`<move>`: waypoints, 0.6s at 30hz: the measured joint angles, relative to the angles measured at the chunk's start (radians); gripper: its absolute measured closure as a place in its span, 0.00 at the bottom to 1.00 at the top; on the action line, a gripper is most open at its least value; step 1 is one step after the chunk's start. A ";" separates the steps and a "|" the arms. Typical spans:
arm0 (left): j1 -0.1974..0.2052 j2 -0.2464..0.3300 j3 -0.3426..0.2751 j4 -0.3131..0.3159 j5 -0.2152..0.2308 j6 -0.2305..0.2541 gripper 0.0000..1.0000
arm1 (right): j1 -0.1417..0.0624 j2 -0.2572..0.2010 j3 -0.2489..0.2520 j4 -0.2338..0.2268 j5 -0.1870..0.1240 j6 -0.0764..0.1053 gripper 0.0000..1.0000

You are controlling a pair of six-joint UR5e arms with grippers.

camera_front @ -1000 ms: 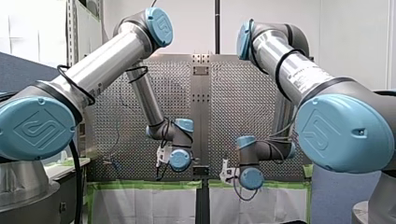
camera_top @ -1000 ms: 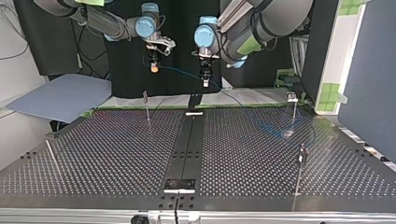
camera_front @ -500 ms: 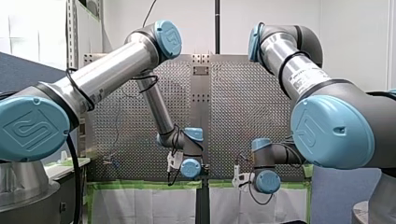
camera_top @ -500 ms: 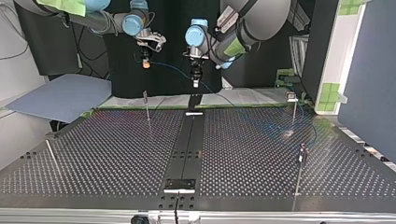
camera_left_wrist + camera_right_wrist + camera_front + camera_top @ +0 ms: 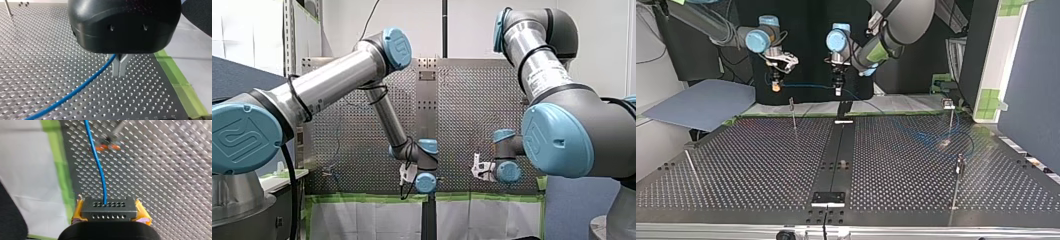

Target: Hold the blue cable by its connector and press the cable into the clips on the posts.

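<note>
Perforated table | blue cable runs straight ahead from connector

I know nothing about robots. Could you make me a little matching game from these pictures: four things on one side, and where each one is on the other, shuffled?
Things:
1. connector
2. blue cable
3. green tape
4. post

Places:
A. at the edge of the perforated table
B. standing upright on that table
C. between the yellow pads of my right gripper
D. pinched by my left gripper

Pairs: 1-C, 2-D, 3-A, 4-B.
</note>
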 joint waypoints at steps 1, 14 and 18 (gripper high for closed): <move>-0.002 -0.007 0.007 -0.005 -0.001 0.000 1.00 | -0.007 -0.006 0.000 0.000 -0.004 -0.001 1.00; -0.052 -0.098 0.113 -0.079 0.002 -0.071 1.00 | -0.119 -0.015 -0.001 -0.012 -0.031 -0.015 1.00; -0.064 -0.103 0.149 -0.082 0.001 -0.085 1.00 | -0.141 0.007 -0.001 -0.020 -0.042 -0.017 1.00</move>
